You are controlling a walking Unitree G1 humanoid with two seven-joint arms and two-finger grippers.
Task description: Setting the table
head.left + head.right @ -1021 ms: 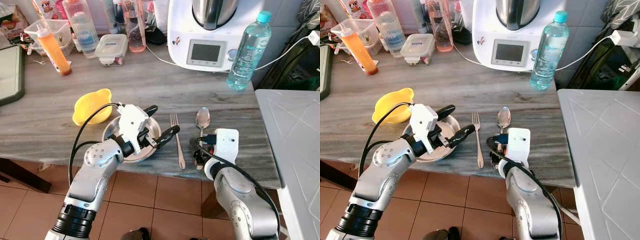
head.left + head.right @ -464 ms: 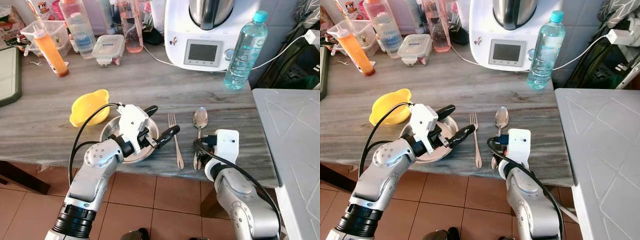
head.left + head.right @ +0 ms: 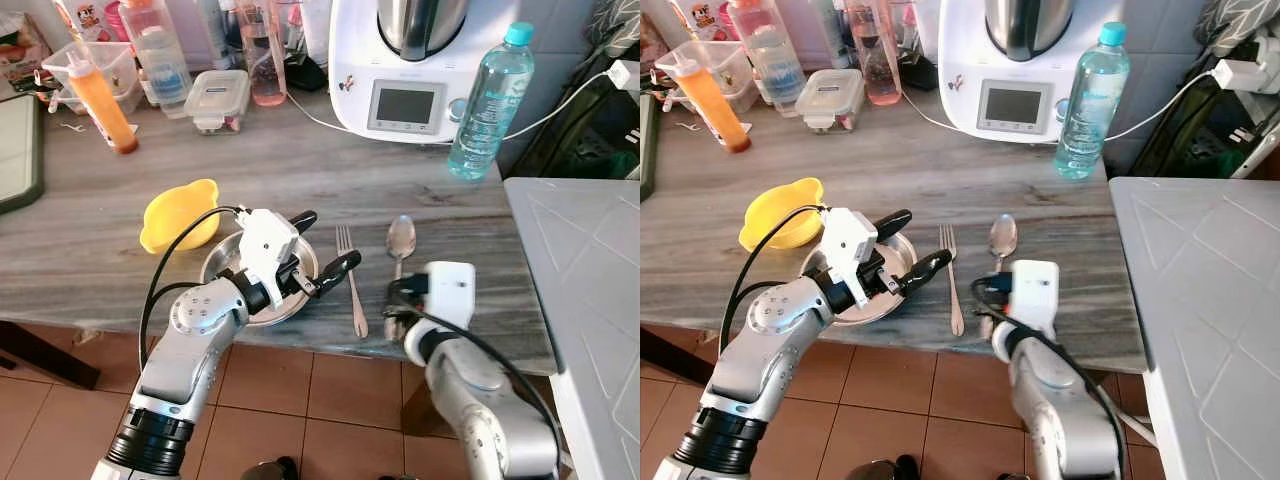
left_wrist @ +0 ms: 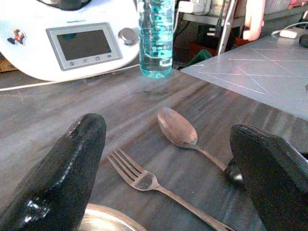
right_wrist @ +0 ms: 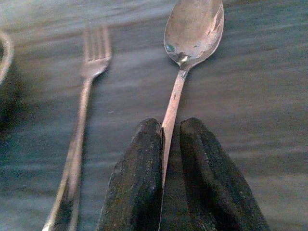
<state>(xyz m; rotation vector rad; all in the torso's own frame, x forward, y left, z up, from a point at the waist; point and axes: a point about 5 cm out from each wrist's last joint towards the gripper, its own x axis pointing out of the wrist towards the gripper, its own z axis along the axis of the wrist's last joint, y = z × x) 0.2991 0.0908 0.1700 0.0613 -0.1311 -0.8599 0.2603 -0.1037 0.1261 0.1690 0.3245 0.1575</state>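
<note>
Right end effector (image 5: 166,159) pinches the slim steel spoon (image 5: 192,29) handle on streaked grey stone countertop (image 3: 300,160).

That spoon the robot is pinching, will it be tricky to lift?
Probably somewhat. The spoon looks like thin, polished metal, so likely stiff and light but slippery. The right pincer grips its narrow handle far from the bowl, so it may swivel.

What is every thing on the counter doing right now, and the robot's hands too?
Spoon: flat on counter, handle pinched.
Fork: flat, untouched.
Metal plate: on counter, empty.
Yellow bowl: upright, beside plate.
Water bottle: upright, capped.
Right end effector: shut on spoon.
Left end effector: open, over plate.
</note>
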